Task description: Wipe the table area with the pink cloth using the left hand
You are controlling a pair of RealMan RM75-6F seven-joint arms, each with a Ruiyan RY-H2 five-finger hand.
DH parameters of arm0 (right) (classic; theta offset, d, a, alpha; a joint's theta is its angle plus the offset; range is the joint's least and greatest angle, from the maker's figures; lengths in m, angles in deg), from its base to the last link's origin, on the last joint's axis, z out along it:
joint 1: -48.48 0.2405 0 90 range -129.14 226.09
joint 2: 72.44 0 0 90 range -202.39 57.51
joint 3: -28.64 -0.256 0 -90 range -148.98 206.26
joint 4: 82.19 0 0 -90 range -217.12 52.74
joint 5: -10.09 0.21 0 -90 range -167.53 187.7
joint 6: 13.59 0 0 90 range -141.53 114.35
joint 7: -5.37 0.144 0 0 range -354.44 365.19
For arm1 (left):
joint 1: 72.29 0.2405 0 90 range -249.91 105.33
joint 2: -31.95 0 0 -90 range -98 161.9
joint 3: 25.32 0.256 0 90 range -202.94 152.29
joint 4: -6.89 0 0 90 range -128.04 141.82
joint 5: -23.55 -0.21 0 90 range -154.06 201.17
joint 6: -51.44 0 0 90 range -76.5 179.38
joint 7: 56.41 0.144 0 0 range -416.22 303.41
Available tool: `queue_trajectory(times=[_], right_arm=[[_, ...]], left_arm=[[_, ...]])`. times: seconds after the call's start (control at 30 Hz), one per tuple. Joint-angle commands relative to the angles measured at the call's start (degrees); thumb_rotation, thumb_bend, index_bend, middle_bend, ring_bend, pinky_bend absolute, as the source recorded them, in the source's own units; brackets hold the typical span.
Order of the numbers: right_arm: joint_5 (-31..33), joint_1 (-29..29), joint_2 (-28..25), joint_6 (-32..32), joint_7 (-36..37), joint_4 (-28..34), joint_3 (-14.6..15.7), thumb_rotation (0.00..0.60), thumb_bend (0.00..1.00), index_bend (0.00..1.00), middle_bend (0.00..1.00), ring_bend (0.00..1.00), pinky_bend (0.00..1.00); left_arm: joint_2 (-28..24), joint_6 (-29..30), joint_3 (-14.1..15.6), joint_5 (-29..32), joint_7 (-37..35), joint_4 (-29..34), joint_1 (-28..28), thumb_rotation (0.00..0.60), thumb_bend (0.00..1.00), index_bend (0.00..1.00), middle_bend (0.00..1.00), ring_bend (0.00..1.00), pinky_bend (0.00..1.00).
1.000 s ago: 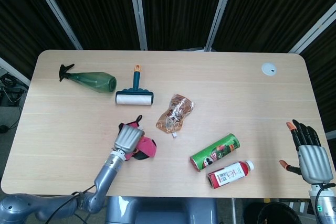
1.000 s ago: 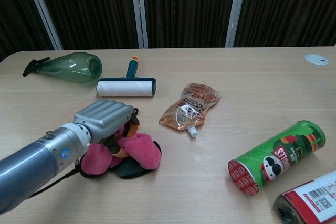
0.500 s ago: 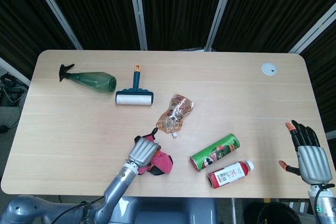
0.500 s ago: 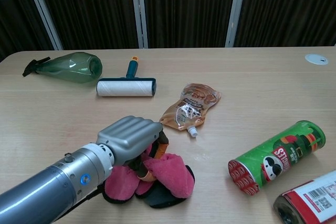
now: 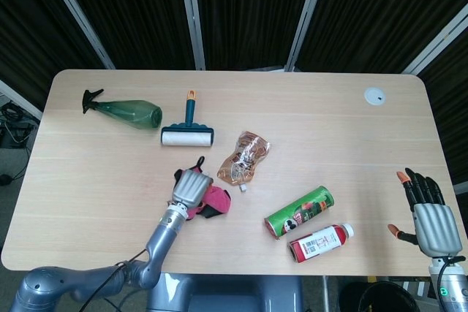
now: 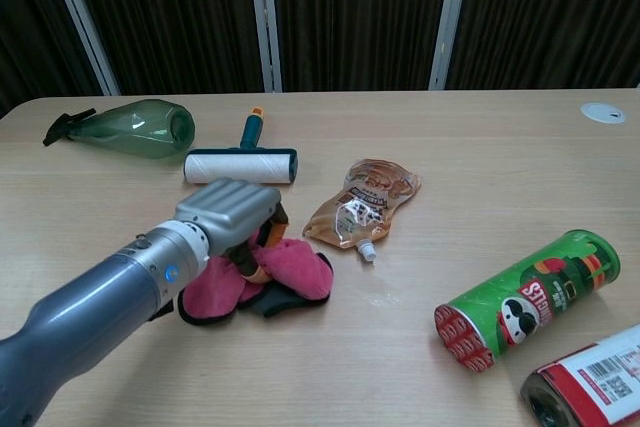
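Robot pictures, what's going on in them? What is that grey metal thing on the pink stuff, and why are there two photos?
It is a robot with two arms, each ending in a metal hand with fingers. One photo looks down from its head, the other looks out from its chest.

The left hand grips a pink cloth to wipe the table. The right hand waits at the table's edge, fingers spread, holding nothing.

Also lying there: a green spray bottle, a lint roller, a brown pouch, a green chip can and a red bottle.
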Motion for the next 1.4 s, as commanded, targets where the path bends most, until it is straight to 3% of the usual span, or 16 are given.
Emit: queue_trajectory(times=[0.03,0.3,0.67,1.07,1.17,1.2,1.27,1.33,1.4], right_arm=[[-0.5,0.1,0.2,0.2,-0.7,-0.4,0.1,0.6,0.06,0.0,0.0,0.0,0.05],[-0.3,0.1,0.0,-0.2,-0.8,-0.6,0.2,0.6,0.06,0.0,0.0,0.0,0.05],[0.1,0.2,-0.2,-0.4,-0.9,-0.7,0.1,0.6,0.06,0.0,0.0,0.0,0.05],[0.9,0.2,-0.1,-1.1,-2.4,-0.2,0.2,0.6,0.06,0.0,0.0,0.0,0.05],[1.0,0.2,-0.2,-1.3,-2.5,-0.1,0.3,0.6,0.06,0.0,0.0,0.0,0.05],[1.1,0.2,-0.2,-1.3,-2.4,0.0,0.3,0.6,0.06,0.0,0.0,0.0,0.05],[1.1,0.2,-0.3,-1.2,-2.4,0.2,0.3,0.6,0.06,0.0,0.0,0.0,0.05],[1.0,0.1,-0.3,-1.1,-2.5,0.2,0.3,0.6,0.06,0.0,0.0,0.0,0.05],[0.7,0.1,-0.2,-1.0,-3.2,0.3,0.4,0.6,0.06,0.0,0.0,0.0,0.05]], left_arm=[[-1.4,-0.1,-0.8,1.3,-0.4,-1.4,0.2,0.6,0.5,0.86,0.65,0.58,0.57],[-9.4,2.9,0.9,-0.3,-2.2,4.3,3.6,0.6,0.5,0.86,0.65,0.58,0.57],[-21.8,6.2,-0.4,0.0,-4.9,14.7,6.8,0.6,0.5,0.86,0.65,0.58,0.57],[-30.6,7.3,3.5,-1.6,-9.4,17.5,11.4,0.6,0.49,0.83,0.61,0.56,0.56],[-32.3,6.4,4.8,-2.1,-11.3,17.7,12.3,0.6,0.37,0.61,0.36,0.37,0.41],[-33.0,5.6,5.2,-2.0,-12.1,18.1,12.6,0.6,0.28,0.46,0.21,0.23,0.28],[-34.2,4.2,5.6,-1.2,-12.8,18.8,12.8,0.6,0.11,0.22,0.03,0.03,0.09],[-35.2,3.3,5.7,0.0,-12.8,19.9,12.9,0.6,0.01,0.08,0.0,0.0,0.02],[-36.6,4.1,5.0,-0.1,-14.0,21.7,13.2,0.6,0.0,0.04,0.0,0.0,0.0]])
